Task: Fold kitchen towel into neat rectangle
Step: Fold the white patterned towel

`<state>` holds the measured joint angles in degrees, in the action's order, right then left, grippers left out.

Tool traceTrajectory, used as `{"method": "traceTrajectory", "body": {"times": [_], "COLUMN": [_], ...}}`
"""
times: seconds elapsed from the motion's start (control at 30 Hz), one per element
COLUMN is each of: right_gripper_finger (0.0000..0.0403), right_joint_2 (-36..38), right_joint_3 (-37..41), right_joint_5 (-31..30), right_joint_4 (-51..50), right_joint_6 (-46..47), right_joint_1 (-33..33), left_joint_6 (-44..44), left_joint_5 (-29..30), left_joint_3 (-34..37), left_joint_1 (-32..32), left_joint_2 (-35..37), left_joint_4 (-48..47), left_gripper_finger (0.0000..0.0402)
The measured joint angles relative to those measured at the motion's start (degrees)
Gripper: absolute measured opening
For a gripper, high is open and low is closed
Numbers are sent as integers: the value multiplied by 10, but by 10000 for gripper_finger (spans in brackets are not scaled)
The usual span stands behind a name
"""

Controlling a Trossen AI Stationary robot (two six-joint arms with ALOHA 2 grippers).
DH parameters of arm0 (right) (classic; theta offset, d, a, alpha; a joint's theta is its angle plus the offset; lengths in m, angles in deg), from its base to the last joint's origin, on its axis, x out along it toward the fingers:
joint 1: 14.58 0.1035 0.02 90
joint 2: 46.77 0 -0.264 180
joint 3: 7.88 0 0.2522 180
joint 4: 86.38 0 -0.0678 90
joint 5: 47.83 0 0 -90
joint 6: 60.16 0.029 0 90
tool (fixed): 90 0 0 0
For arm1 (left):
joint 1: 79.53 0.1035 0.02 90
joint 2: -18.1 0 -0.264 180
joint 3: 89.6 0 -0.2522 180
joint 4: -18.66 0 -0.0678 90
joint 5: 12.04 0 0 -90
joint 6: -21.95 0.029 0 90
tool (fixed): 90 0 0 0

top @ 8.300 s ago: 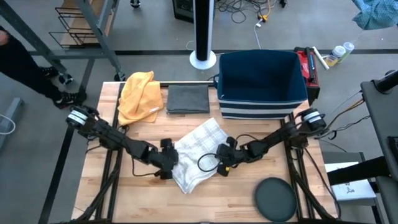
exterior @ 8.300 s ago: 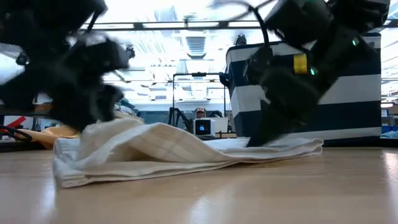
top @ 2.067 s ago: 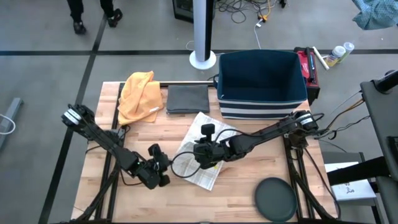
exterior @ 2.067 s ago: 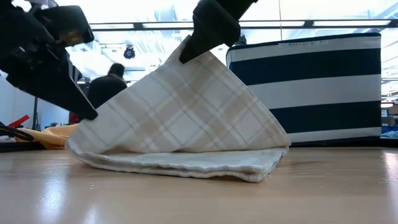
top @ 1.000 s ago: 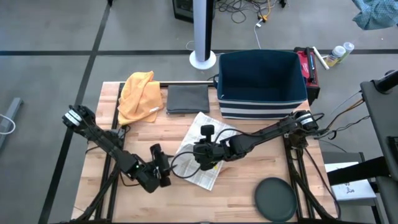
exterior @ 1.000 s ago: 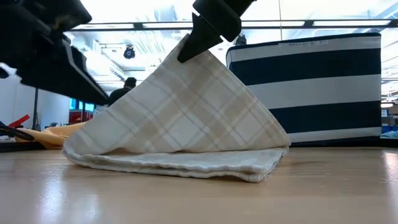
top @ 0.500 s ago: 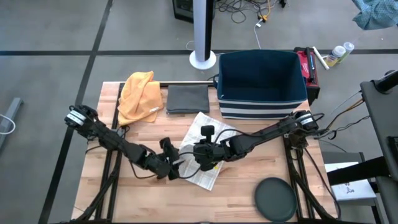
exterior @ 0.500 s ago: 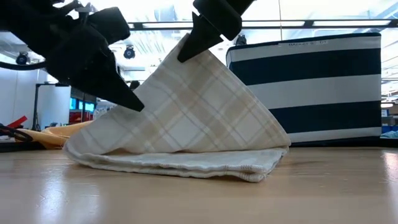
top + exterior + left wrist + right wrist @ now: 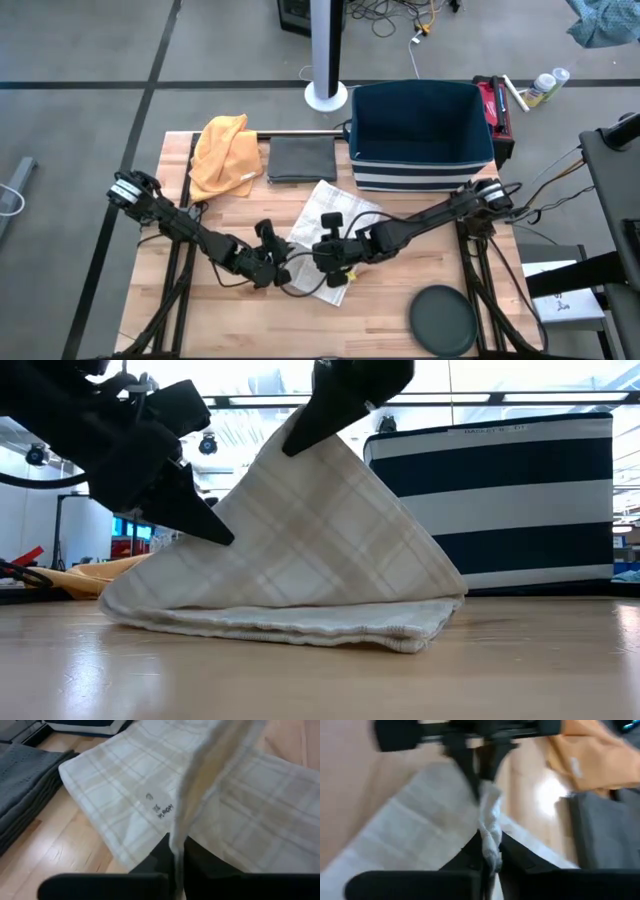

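Contents of a light butcher-block wooden table (image 9: 400, 310), listed left to right. Crumpled orange cloth (image 9: 225, 153), at the far left corner, lying loose. Folded dark grey cloth (image 9: 302, 159), just beside the orange one, flat and squared. Left gripper (image 9: 282, 272), low over the front middle of the table at the near left edge of the towel; fingers pinched together on a raised edge of the fabric, which runs up between them in the left wrist view (image 9: 176, 851). White kitchen towel with a faint tan plaid pattern (image 9: 335, 226), at the table's centre in front of the bin; lower layer flat on the wood, upper layer lifted into a tent-like peak in the low view (image 9: 320, 550); a small printed tag shows on its flat part. Right gripper (image 9: 332, 262), just beside the left one over the towel's near end, fingers closed narrowly on a bunched fold of the cloth (image 9: 490, 832). Navy fabric bin with white stripes (image 9: 420, 125), at the far side right of centre, open top. Round dark grey disc (image 9: 446, 320), flat at the near right corner, well apart from the towel.
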<state>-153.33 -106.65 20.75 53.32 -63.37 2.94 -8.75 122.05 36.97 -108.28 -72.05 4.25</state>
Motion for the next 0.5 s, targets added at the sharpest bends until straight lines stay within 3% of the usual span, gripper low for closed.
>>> {"method": "traceTrajectory", "body": {"times": [0.23, 0.5], "right_gripper_finger": [115, 148], "right_joint_2": [0, -1], "right_joint_3": [1, 26], "right_joint_5": [109, 92], "right_joint_4": [-54, -9], "right_joint_6": [83, 185], "right_joint_1": [20, 33], "left_joint_6": [38, 49], "left_joint_5": [-9, -11], "left_joint_3": [0, 0], "left_joint_1": [-7, -8], "left_joint_2": [0, 0], "left_joint_4": [-5, -5], "left_gripper_finger": [19, 9]}}
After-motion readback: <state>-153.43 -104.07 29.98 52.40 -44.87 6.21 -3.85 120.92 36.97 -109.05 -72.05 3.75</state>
